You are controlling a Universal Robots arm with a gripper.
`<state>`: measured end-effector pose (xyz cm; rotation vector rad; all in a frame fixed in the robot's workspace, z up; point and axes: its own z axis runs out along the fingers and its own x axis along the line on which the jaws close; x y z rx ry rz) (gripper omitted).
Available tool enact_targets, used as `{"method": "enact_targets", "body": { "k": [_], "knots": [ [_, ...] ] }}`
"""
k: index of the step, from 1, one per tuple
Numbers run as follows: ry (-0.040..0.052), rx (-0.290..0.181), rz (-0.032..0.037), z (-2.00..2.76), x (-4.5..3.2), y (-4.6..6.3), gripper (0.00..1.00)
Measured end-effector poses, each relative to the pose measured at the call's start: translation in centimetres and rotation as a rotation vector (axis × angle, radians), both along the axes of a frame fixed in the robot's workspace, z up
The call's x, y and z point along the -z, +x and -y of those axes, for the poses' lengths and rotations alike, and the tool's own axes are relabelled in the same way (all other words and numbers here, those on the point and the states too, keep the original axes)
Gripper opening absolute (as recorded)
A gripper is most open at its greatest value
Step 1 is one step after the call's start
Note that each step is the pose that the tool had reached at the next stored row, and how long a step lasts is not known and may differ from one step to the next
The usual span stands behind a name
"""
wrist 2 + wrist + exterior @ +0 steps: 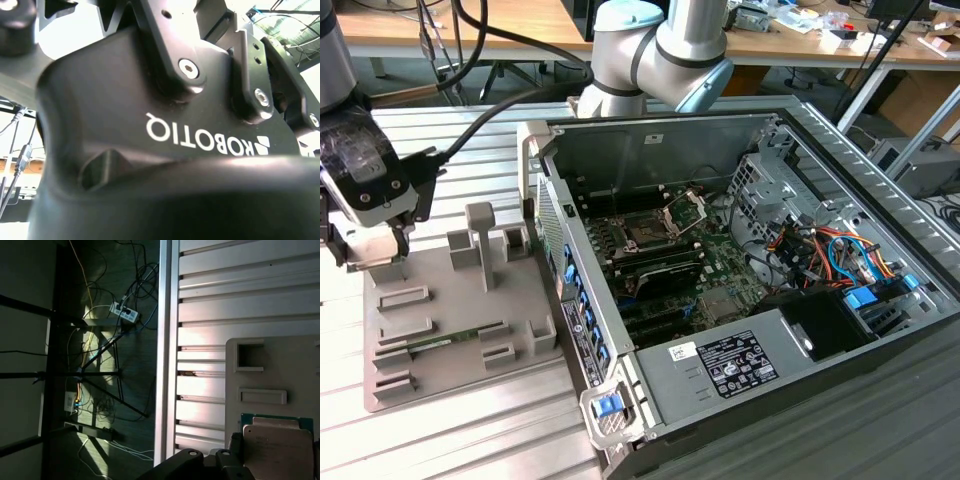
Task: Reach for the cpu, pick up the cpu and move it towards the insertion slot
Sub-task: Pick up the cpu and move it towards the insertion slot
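Cpu in the gripper's fingers above the grey fixture plate, silver lid up: in the first wrist view it is held flat with the dark hardware of the arm's tool just beside it.

In the exterior view your gripper hangs low over that plate at about 9 o'clock in the frame. The insertion slot waits well apart, toward 3 o'clock from the tool, inside the open computer case.

By the look of it, you are past the reach, with the cpu already gripped and lifted. The move from here calls for a level, square grip on the chip's edges.

The exterior view gives you the slot and the route. The first wrist view gives you the chip. The second wrist view gives you the tool's black body close up. The gripper is neither fully spread nor pressed together.
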<state>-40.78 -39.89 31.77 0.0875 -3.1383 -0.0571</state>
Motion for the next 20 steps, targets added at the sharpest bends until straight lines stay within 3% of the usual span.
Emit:
{"method": "enact_targets", "body": {
  "k": [20],
  "knots": [
    [0.0,0.0,0.0,0.0,-0.49,0.0,0.55]
  ]
}}
